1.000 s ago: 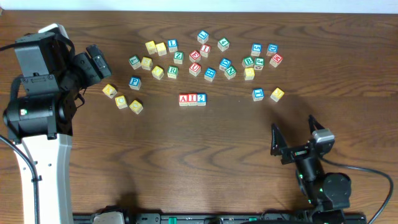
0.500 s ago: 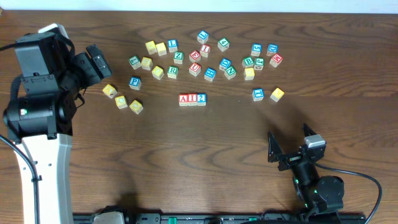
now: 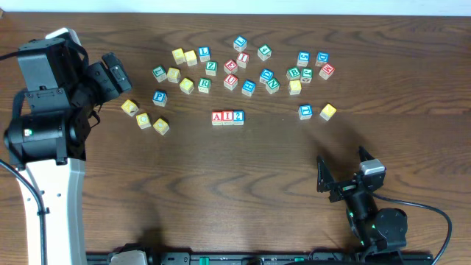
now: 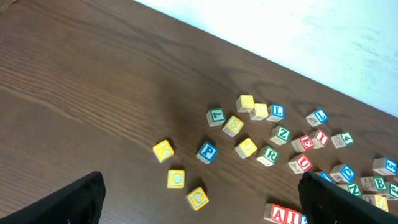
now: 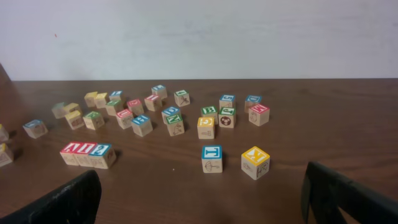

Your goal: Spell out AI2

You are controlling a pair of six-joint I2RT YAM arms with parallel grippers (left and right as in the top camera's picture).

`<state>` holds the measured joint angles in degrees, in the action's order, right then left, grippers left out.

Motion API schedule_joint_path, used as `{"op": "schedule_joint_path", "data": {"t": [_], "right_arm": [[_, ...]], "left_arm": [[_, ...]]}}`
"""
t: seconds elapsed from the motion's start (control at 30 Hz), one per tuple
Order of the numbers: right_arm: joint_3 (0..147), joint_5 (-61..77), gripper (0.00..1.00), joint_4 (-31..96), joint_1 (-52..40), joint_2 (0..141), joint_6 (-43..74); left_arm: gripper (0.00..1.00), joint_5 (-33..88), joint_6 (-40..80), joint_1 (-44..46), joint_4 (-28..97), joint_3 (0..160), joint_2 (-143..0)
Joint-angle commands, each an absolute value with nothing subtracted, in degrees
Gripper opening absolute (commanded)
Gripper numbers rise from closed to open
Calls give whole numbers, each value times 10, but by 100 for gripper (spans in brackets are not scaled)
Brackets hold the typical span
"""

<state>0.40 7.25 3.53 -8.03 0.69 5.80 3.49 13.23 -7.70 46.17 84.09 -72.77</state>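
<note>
Table [image 3: 221, 184]; left gripper [image 4: 199, 185], right gripper [image 3: 342, 157] agape

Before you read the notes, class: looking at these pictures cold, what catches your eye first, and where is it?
The neat AI2 row stands alone in the middle of the table, red A, red I and blue 2 side by side. Behind it lies a loose scatter of lettered blocks, with a few yellow cubes off to the left. The right gripper sits open near the front edge, away from every block.
</note>
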Motion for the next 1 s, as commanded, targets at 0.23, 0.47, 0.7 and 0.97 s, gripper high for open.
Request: {"op": "schedule_joint_path", "data": {"t": [0.23,0.47,0.7,0.97], "right_arm": [[3,77,99,37,-79,3,55],[3,77,99,37,-79,3,55],[3,77,99,37,-79,3,55],[3,77,99,37,-79,3,55]], "left_arm": [[98,32,127,-77,463,846,-730],[98,32,127,-77,463,846,-730],[98,31,127,-77,472,846,-730],[98,4,105,-77,435,717,-619]]}}
